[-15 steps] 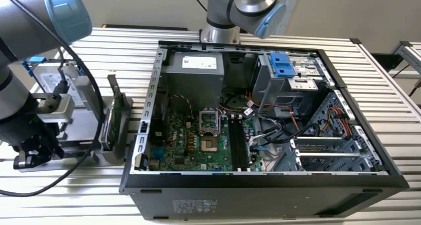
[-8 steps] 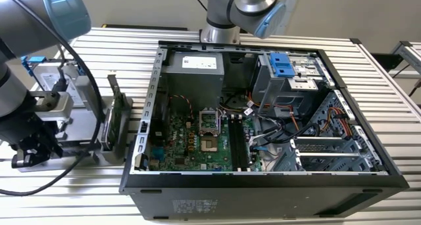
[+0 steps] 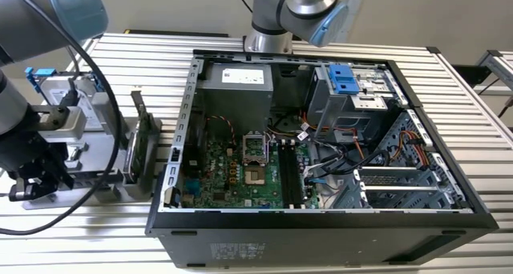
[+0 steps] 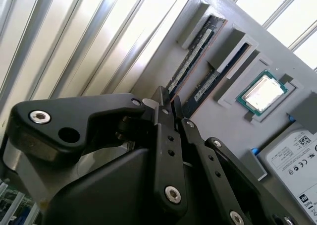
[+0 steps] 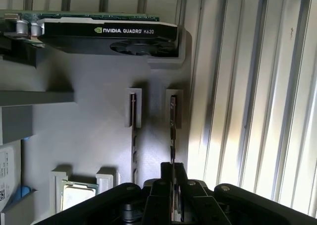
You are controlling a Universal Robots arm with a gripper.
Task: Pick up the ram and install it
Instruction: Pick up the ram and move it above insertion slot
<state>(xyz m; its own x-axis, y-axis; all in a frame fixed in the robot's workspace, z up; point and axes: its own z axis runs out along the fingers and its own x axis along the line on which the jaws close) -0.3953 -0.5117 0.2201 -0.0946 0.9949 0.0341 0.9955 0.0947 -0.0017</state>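
Note:
In both wrist views the ram [image 5: 172, 128] [image 4: 192, 59] is a slim dark stick standing on edge above the outer slot of a grey holder [image 5: 99, 136]. My gripper [image 5: 173, 173] [image 4: 167, 100] sits over one end of it. The two black fingers are drawn close together with the stick's edge running in between them. The stick is lifted out of its slot. A second dark stick [image 5: 132, 136] [image 4: 218, 72] stands in the neighbouring slot. In the exterior view the gripper [image 3: 36, 181] is low over the holder [image 3: 96, 190] at that view's left, beside the open computer case [image 3: 321, 166].
On the holder are a graphics card [image 5: 109, 34], a processor chip [image 4: 262, 93] [image 5: 77, 193] and a hard drive [image 4: 292, 160]. Inside the case the green motherboard [image 3: 232, 172] carries long black memory slots [image 3: 290, 175], with cables and a blue-handled drive cage [image 3: 345, 82] nearby. Everything rests on a ribbed metal table [image 3: 481, 106].

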